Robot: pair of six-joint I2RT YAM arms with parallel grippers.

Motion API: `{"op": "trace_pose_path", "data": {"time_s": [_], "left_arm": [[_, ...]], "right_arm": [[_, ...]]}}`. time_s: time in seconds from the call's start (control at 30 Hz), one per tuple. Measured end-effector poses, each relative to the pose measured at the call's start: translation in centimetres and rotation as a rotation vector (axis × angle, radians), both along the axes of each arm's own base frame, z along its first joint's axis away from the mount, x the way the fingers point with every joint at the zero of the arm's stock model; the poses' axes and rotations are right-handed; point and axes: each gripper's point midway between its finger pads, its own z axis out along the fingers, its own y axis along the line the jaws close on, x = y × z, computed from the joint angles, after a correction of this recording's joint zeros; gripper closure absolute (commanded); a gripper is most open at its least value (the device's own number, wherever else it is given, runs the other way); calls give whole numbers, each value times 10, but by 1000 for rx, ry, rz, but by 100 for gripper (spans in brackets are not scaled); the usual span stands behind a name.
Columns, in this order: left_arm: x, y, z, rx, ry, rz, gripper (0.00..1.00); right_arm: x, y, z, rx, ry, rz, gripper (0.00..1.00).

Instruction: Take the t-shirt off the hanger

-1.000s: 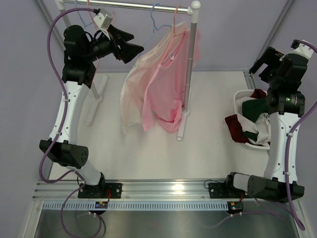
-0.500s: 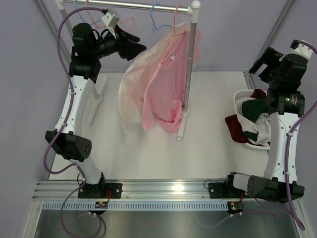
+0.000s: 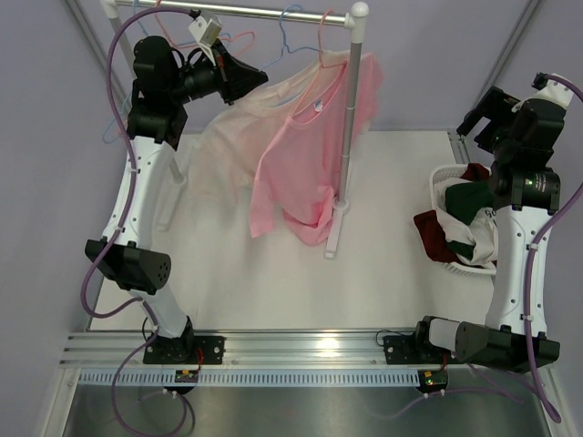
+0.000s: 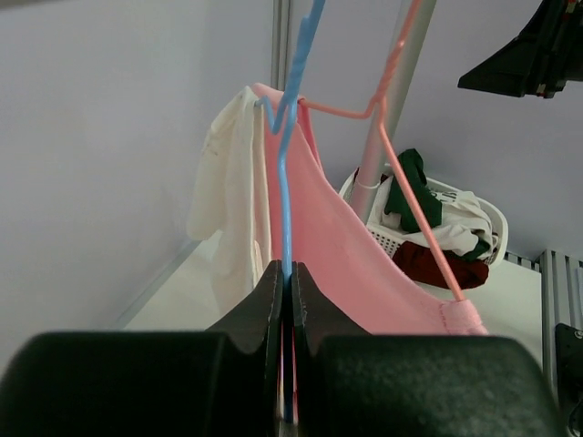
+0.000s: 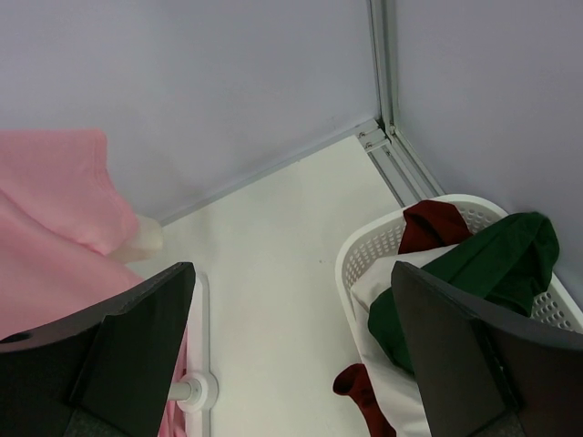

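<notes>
Hanging stock, far side of the table (image 3: 273,282): one metal rail (image 3: 264,11) on an upright post (image 3: 348,118), carrying several wire hangers side by side. Item one, blue hanger (image 4: 290,137) (image 3: 287,23): hooked on the rail, with its wire running down into the left gripper (image 4: 290,273) (image 3: 260,80), whose jaws are pressed together on the wire with no gap showing. Item two, cream t-shirt (image 3: 214,150) (image 4: 232,200): draped from the shoulder of the blue hanger and spread out to the left below the left arm, with its lower edge above the table. Item three, pink hanger (image 4: 410,209) (image 3: 326,36): just right of the blue one, also on the rail. Item four, pink t-shirt (image 3: 291,173) (image 4: 337,255): on the pink hanger, lying against the cream t-shirt and hanging down beside the post. Item five, white laundry basket (image 3: 442,177) (image 5: 351,264): at the right of the table, well apart from the rail, holding a green garment (image 5: 483,273), a dark red garment (image 5: 428,223) and some white cloth, with a further dark red piece spilling over its near left rim. Item six, right gripper (image 5: 291,273) (image 3: 483,114): held in the air above the far side of the basket, with its jaws spread wide and nothing between them.
</notes>
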Motion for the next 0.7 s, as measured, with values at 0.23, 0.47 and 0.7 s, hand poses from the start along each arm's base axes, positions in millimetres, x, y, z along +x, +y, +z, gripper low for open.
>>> {"op": "trace_pose_path", "data": {"time_s": [0.23,0.47,0.7], "left_arm": [[-9,2,29,-18,-66,14,100],[-9,8,38,-28,-80,67,100],[-34,27,61,-20,-145,179,100]], "right_arm": [[0,2,0,1,0,11,0],[2,9,0,1,0,38,0],[3,16,0,1,0,57,1]]}}
